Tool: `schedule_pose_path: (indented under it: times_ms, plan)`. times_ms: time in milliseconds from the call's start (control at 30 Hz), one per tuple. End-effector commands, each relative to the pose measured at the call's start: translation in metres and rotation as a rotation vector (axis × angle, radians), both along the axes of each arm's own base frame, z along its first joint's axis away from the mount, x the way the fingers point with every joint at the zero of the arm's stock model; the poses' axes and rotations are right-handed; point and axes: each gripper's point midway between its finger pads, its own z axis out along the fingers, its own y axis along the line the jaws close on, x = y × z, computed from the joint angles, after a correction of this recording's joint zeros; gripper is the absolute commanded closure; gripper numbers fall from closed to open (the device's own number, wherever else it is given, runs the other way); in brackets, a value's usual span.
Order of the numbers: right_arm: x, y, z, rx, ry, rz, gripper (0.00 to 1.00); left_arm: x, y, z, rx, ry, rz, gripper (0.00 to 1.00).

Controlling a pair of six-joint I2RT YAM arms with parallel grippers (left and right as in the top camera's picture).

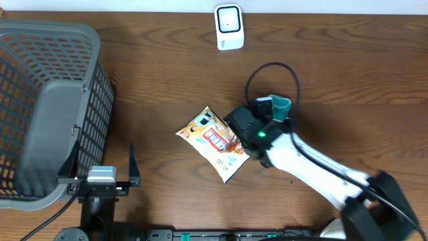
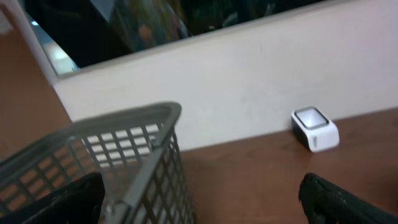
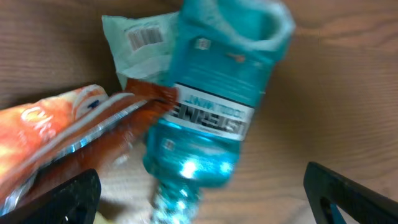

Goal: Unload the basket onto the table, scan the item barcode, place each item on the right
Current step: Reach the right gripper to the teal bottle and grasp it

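The basket (image 1: pixel 40 100) sits just ahead of the left gripper (image 1: pixel 102 166), whose 2 fingers gape wide, holding nothing. A snack bag (image 1: pixel 212 142) and blue bottle (image 3: pixel 211 106) lie between the right gripper's (image 3: pixel 202 199) wide-spread, empty fingers. The scanner (image 1: pixel 229 27) stands well beyond: nothing is lifted yet, so the scan is probably all still to do.

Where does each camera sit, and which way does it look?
Overhead: above the brown wooden table, looking straight down at both arms, the grey mesh basket, white box-shaped scanner and orange snack packet.
Left wrist: low beside the basket, facing the pale wall and scanner; the open left gripper shows dark fingers in the bottom corners.
Right wrist: close above the teal plastic bottle and packet; the open right gripper shows fingers likewise.
Shared: overhead and left wrist both see the scanner; overhead and right wrist, the bottle.
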Motion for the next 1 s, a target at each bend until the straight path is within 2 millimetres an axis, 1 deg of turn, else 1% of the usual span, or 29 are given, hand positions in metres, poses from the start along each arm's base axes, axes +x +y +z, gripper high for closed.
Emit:
schedule_pose_path:
  times_ms: [0,133,300,400,500,567,633,700,767,833,900,967]
  plan:
    - [0.01,-0.002,-0.006,-0.052,-0.023,-0.102,0.02,-0.001,-0.001,0.004,-0.017,-0.014,-0.01,0.0]
    - [0.011,-0.002,-0.019,-0.065,-0.008,-0.131,0.02,-0.001,-0.001,0.004,-0.017,-0.014,-0.01,0.0]
    - [0.014,-0.009,-0.024,-0.116,-0.016,-0.137,0.04,-0.001,-0.001,0.003,-0.017,-0.014,-0.01,0.0]
    - [0.015,-0.011,-0.031,-0.127,-0.008,-0.144,0.04,-0.001,-0.001,0.003,-0.017,-0.014,-0.01,0.0]
    - [0.017,-0.019,-0.042,-0.151,0.012,-0.164,0.04,-0.001,-0.001,0.003,-0.017,-0.014,-0.01,0.0]
    - [0.018,-0.024,-0.05,-0.163,0.026,-0.178,0.06,-0.001,-0.001,0.003,-0.017,-0.014,-0.01,0.0]
    - [0.018,-0.03,-0.059,-0.18,0.046,-0.191,0.1,-0.001,-0.001,0.003,-0.017,-0.014,-0.01,0.0]
    - [0.016,-0.034,-0.067,-0.198,0.066,-0.196,0.19,-0.001,-0.001,0.003,-0.017,-0.014,-0.01,0.0]
    - [0.015,-0.034,-0.07,-0.2,0.075,-0.196,0.24,-0.001,-0.001,0.003,-0.017,-0.014,-0.01,0.0]
    - [0.015,-0.031,-0.072,-0.177,0.085,-0.195,0.33,-0.001,-0.001,0.003,-0.017,-0.014,-0.01,0.0]
    - [0.012,-0.024,-0.078,-0.136,0.116,-0.184,0.38,-0.001,-0.001,0.003,-0.017,-0.014,-0.01,0.0]
    - [0.01,-0.014,-0.084,-0.089,0.155,-0.157,0.4,-0.001,-0.001,0.003,-0.017,-0.014,-0.01,0.0]
